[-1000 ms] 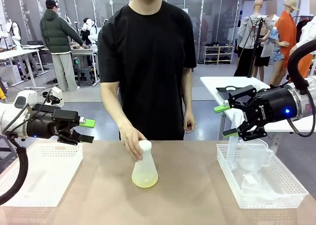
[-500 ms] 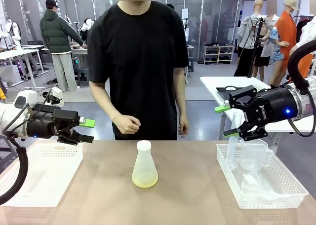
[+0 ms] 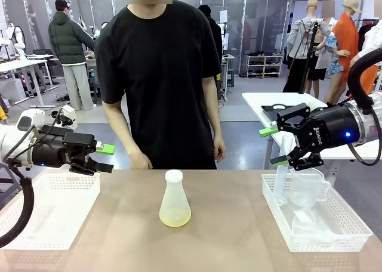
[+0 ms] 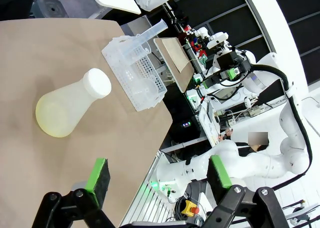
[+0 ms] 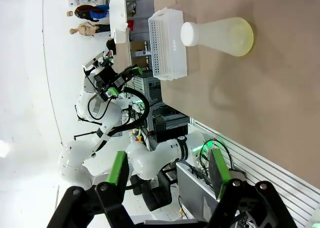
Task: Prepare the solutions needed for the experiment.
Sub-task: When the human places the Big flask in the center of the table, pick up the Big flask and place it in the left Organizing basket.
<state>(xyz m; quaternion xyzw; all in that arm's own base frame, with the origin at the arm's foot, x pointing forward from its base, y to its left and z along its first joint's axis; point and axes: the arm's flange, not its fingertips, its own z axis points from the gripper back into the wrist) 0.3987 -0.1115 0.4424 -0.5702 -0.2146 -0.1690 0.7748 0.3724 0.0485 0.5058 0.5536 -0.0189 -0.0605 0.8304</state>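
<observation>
A translucent white conical flask (image 3: 175, 200) with a white cap stands upright mid-table, holding a shallow layer of the pale yellow-green solution (image 3: 175, 216). It lies sideways in the left wrist view (image 4: 70, 110) and in the right wrist view (image 5: 220, 35). My left gripper (image 3: 105, 158) hovers open above the left basket, well left of the flask. My right gripper (image 3: 272, 145) hangs open over the right basket, with nothing between its fingers. The person stands behind the table, hands (image 3: 141, 161) lowered at the far edge, off the flask.
An empty white basket (image 3: 51, 209) sits at the table's left. At the right, a white basket (image 3: 334, 224) holds a clear beaker (image 3: 305, 187), a tall cylinder (image 3: 282, 176) and plastic wrap. Bare tabletop surrounds the flask.
The person's hand let go of the flask's cap and drew back to the far table edge. Both arms kept still.
</observation>
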